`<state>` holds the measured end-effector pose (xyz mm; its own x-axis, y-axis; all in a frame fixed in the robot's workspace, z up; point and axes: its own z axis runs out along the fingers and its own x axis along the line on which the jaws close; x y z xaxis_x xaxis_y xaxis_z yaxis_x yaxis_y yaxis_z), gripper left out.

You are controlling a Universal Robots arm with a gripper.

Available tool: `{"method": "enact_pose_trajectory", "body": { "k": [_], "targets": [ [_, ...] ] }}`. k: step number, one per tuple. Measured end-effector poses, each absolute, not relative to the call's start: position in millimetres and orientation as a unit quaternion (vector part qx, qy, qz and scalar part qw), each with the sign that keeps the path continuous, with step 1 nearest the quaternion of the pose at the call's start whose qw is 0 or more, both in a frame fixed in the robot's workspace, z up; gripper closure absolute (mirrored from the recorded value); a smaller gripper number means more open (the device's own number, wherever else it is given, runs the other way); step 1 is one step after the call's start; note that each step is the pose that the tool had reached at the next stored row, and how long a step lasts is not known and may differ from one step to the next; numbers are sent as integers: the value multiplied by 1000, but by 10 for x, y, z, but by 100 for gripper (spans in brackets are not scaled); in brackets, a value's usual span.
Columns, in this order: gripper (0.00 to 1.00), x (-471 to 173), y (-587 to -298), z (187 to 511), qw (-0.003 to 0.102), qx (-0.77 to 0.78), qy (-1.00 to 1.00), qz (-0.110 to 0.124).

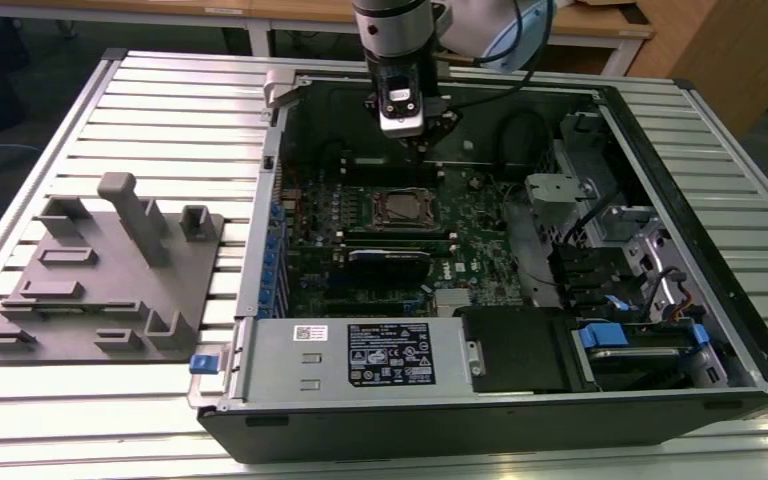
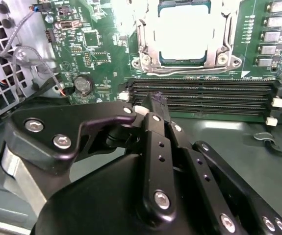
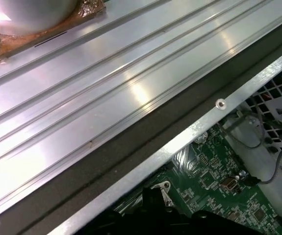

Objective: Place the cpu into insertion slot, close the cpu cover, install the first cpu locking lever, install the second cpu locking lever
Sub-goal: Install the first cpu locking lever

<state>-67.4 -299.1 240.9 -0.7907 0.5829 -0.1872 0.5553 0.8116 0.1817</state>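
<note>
We see the arm reaching straight down into the open case, its black gripper [image 1: 418, 135] hanging above the board, fingers together and seemingly empty (partly hidden). The silver-grey square cpu [image 2: 183, 36] lies in the metal-rimmed insertion slot [image 1: 404, 207].

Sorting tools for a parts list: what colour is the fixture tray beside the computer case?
Plain grey, the tray, best in the exterior view.
</note>
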Motion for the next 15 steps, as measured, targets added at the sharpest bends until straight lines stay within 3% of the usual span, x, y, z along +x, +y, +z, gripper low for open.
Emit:
{"method": "enact_pose_trajectory", "body": {
  "k": [4, 13, 15],
  "targets": [
    [89, -672, -2990, 2398, 93, 302, 948, 47],
    [89, -666, -2990, 2382, 27, 303, 953, 15],
    [89, -667, -2990, 2382, 23, 303, 953, 14]
  ]
}}
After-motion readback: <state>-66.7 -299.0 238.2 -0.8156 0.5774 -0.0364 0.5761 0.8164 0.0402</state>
